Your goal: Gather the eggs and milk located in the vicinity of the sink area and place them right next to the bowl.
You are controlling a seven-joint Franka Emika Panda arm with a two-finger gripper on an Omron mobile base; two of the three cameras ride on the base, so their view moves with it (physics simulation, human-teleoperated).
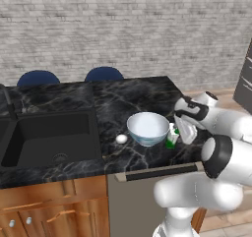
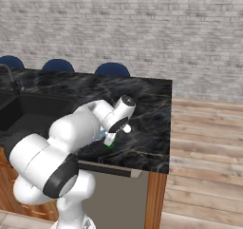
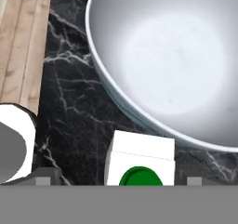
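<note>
On the black counter (image 1: 133,101), the milk (image 1: 172,136) stands upright just right of the bowl (image 1: 147,128), between the wide-open gripper (image 3: 116,181) fingers. Left of the bowl lies the egg (image 1: 121,139), with the sink (image 1: 49,140) beyond.

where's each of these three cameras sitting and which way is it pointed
Left base view: behind the arm to its left, looking forward and down at the sink, egg, bowl and milk; the arm rises at lower right.
Right base view: behind to the right, facing the counter; the arm blocks most of it, milk below the hand.
Hand view: on the hand, looking down at milk beside bowl.
All three share the milk.
</note>
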